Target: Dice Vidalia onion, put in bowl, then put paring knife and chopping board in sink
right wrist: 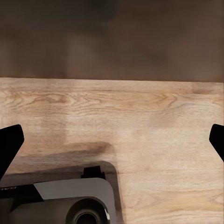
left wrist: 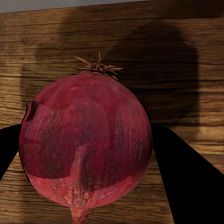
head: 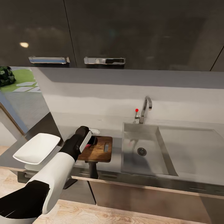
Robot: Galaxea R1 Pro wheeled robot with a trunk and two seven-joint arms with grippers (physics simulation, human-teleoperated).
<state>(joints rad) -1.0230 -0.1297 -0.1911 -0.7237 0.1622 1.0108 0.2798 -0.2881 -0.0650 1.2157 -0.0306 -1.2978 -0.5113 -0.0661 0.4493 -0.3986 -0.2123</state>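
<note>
Vidalia onion (left wrist: pixel 86 144) between left pincer (left wrist: pixel 88 158) fingers, over chopping board (left wrist: pixel 186 70)

The Vidalia onion (left wrist: pixel 86 144) looks glossy-skinned on the grainy wooden chopping board (left wrist: pixel 177 60); the sink (head: pixel 141 152) seems brushed steel.

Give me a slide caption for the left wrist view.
Left gripper fingers flank the Vidalia onion above the chopping board.

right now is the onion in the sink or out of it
Out. The Vidalia onion sits between the left gripper fingers over the chopping board; the sink basin shows just its drain.
</note>
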